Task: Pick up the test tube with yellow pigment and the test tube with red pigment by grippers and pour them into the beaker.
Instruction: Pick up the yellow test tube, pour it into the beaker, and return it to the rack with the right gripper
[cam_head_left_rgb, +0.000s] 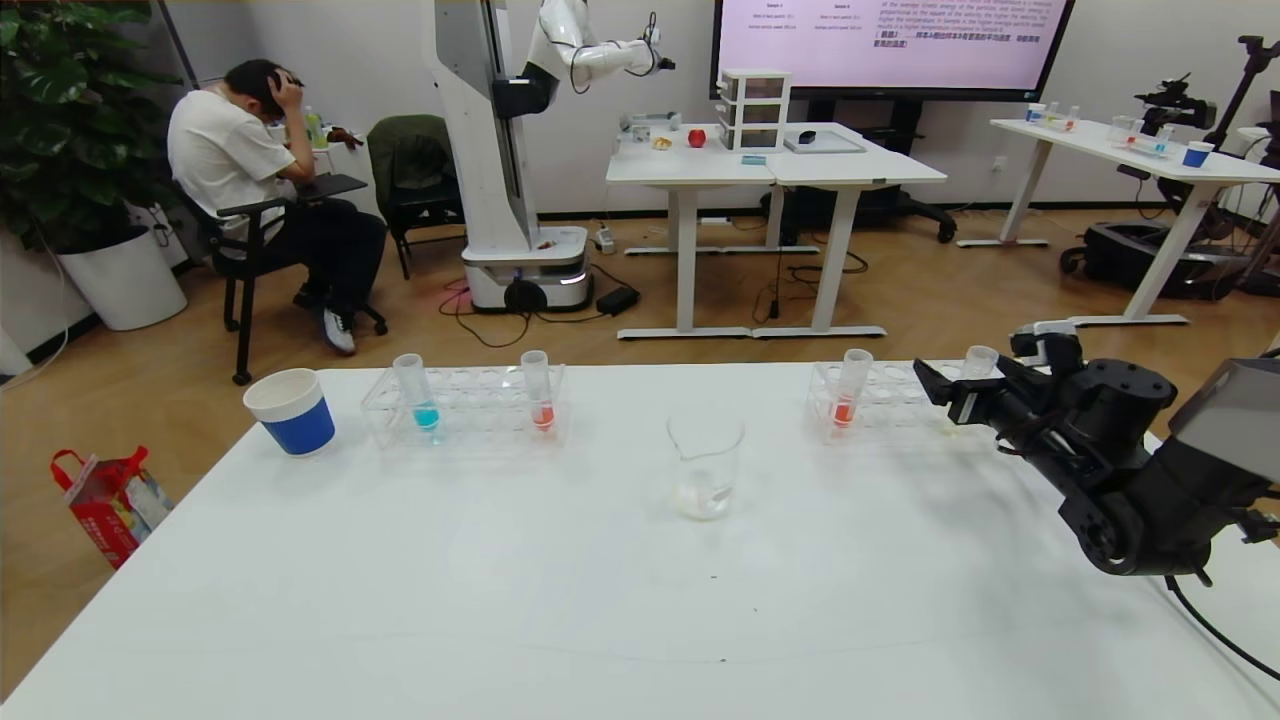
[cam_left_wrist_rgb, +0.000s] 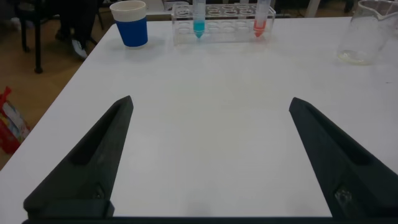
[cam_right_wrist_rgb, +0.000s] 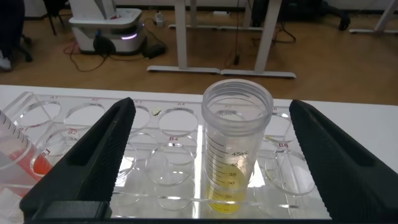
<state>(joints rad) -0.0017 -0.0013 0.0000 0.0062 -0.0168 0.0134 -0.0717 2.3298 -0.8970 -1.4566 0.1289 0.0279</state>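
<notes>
The right hand (cam_head_left_rgb: 950, 392) reaches from the right toward the right-hand rack (cam_head_left_rgb: 880, 400) at the far side of the white desk (cam_head_left_rgb: 600, 600); its fingers (cam_right_wrist_rgb: 93, 162) are spread wide, one on each side of the yellow tube (cam_right_wrist_rgb: 236, 149), not touching it; that tube stands upright in the rack, with yellow liquid at its bottom; a red tube (cam_head_left_rgb: 852, 390) stands upright in the same rack, toward the desk's middle. The beaker (cam_head_left_rgb: 705, 465) sits near the middle of the desk, between the two racks and nearer the robot; the left rack (cam_head_left_rgb: 465, 405) holds a blue tube (cam_head_left_rgb: 415, 392) and another red tube (cam_head_left_rgb: 538, 390); a blue paper cup (cam_head_left_rgb: 290, 410) stands to its left. The left hand (cam_left_wrist_rgb: 208, 162) hangs open over bare desk, well short of that rack.
</notes>
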